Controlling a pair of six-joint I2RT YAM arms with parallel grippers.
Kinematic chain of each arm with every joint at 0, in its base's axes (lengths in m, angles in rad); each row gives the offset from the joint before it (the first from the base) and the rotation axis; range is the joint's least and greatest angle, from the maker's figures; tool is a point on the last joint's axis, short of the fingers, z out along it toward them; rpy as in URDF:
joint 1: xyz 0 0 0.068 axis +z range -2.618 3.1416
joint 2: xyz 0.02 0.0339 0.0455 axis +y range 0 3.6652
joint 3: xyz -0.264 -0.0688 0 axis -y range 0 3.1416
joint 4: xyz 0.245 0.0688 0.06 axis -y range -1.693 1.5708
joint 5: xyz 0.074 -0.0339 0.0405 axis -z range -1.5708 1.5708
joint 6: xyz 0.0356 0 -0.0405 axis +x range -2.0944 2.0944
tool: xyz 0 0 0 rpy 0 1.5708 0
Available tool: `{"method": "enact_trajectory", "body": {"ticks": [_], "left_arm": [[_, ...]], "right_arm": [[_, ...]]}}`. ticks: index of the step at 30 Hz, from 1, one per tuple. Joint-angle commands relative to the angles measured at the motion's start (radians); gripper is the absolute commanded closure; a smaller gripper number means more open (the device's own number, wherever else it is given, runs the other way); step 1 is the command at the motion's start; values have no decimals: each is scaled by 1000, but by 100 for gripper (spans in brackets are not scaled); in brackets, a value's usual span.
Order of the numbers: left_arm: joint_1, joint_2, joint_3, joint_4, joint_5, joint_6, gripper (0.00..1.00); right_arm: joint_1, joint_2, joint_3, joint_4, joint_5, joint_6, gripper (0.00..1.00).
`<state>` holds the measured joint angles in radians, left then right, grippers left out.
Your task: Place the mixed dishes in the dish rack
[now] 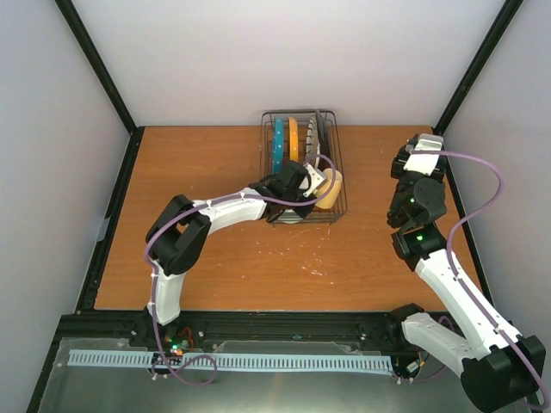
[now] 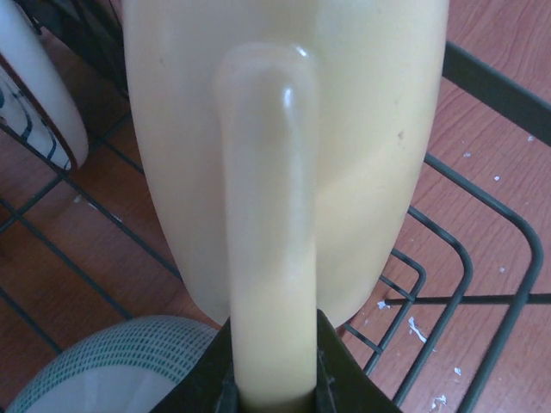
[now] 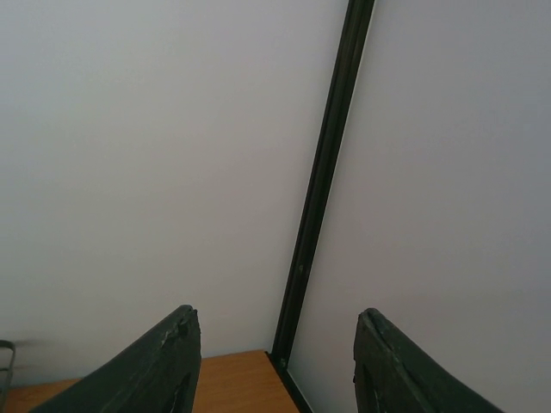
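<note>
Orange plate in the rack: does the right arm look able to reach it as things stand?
Probably yes. The right gripper is open and empty; the orange plate has its top edge exposed. The left gripper, shut on the mug, only crowds the rack front.

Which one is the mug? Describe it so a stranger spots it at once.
Find the wire rack at the table's far middle. At its near right corner, the left gripper pinches the mug by its handle. It is the only cream-yellow piece with a handle; the plates behind it stand on edge.
</note>
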<state>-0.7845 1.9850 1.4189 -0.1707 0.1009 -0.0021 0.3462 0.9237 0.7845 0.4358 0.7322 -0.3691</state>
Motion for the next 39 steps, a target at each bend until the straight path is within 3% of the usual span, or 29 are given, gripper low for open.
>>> {"method": "enact_trajectory", "body": {"ticks": [1,10,13,15,17,21,29,34,36,39], "left_arm": [[-9,16,71,84,30,9,99],[-9,62,114,46,50,-10,98],[-10,78,133,20,61,-15,84],[-10,86,145,2,66,-15,65],[-10,97,164,-38,65,-15,61],[-10,108,191,-74,59,-16,43],[-10,89,229,-151,1,-19,35],[-10,-12,273,-194,-95,-43,33],[-10,-69,296,-192,-153,-58,26],[-9,-138,375,-201,-262,-60,6]], "right_arm": [[-21,4,35,-7,-28,33,51],[-45,1,36,-30,-63,40,49],[-55,-4,32,-39,-72,41,49],[-64,-8,30,-46,-80,44,49],[-70,-10,30,-51,-85,48,49],[-79,-10,29,-57,-95,55,49],[-84,-5,38,-74,-110,87,48],[-84,9,79,-144,-118,113,40],[-86,25,118,-233,-127,168,37],[-87,68,204,-432,-180,279,33]]}}
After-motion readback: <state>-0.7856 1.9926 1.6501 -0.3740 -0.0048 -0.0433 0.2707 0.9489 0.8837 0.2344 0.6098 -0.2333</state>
